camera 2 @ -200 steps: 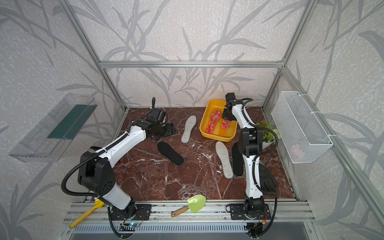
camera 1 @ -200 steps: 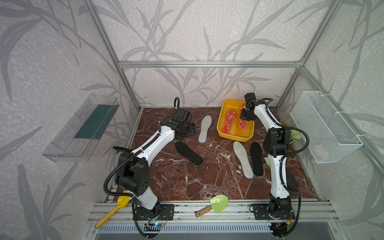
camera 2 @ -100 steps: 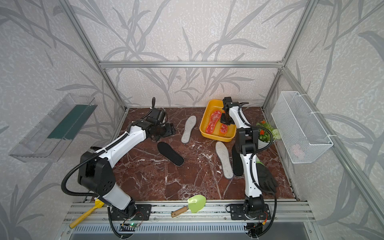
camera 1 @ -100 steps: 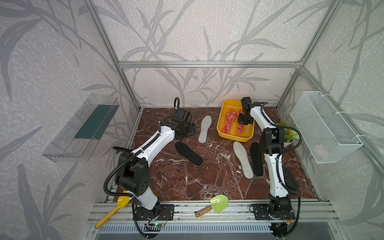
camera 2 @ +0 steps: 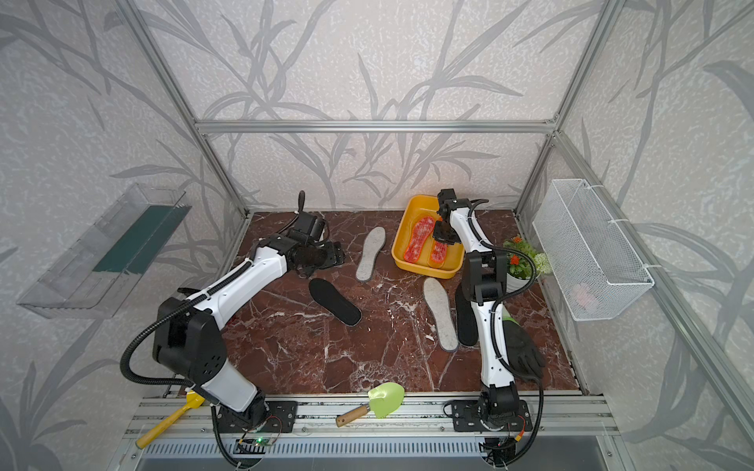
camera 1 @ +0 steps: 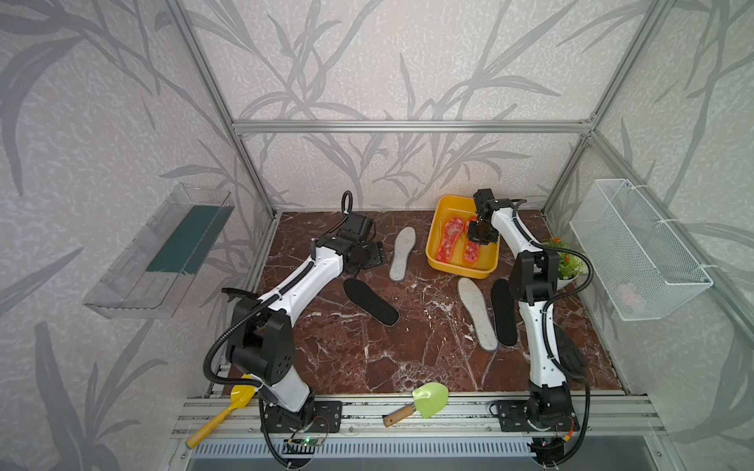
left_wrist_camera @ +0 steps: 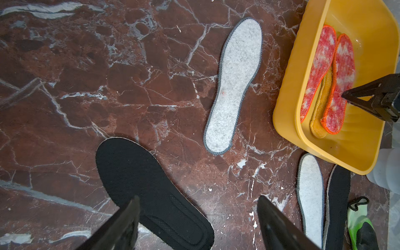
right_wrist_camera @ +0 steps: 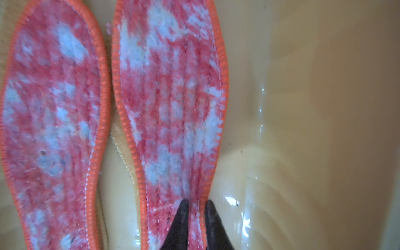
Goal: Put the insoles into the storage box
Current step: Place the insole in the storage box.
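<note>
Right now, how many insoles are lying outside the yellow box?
4. A grey insole left of the box, a black insole nearer the front, a second grey and second black together before the box. None looks hidden.

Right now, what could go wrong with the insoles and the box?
1. The right hand straddles the edge of the red insole inside the box. Lifting before it lets go fully could drag that insole back out.
2. A grey insole and a black insole lie side by side next to the right arm. A pinch there might catch both.
</note>
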You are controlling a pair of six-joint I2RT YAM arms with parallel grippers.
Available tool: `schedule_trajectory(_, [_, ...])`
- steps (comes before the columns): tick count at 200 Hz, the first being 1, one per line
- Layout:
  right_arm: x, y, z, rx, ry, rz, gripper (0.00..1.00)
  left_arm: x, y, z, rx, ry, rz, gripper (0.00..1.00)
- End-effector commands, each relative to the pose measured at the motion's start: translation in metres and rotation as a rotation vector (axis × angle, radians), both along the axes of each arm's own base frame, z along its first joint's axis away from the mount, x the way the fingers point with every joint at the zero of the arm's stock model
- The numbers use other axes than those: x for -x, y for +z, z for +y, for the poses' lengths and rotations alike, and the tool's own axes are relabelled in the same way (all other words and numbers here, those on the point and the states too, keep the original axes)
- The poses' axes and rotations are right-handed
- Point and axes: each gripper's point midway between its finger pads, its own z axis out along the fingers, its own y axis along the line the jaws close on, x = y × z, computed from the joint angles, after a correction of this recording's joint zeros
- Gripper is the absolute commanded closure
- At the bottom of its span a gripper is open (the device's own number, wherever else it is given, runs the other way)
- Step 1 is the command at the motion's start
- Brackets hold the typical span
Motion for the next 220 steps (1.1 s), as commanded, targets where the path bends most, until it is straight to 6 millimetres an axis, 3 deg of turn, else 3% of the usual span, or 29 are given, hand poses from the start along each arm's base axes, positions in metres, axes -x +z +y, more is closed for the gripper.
schedule_trajectory(1, [0.002, 0.008, 0.001, 0.000, 0.011, 0.004, 0.81, -0.001, 0.007, 0.004, -0.008, 0.017, -0.008, 0.16])
schedule_trajectory(113, [0.003, 0.048, 0.003, -0.013, 0.032, -0.056, 0.57, -0.010, 0.006, -0.006, 0.006, -0.013, 0.010, 0.10])
schedule_trajectory(171, [0.001, 0.040, 0.009, -0.036, 0.051, -0.040, 0.54, -0.006, 0.008, -0.002, 0.000, -0.005, 0.003, 0.10])
schedule_trajectory(220, [0.001, 0.066, 0.020, -0.097, 0.090, -0.087, 0.53, -0.008, 0.004, -0.002, -0.012, -0.010, 0.010, 0.08])
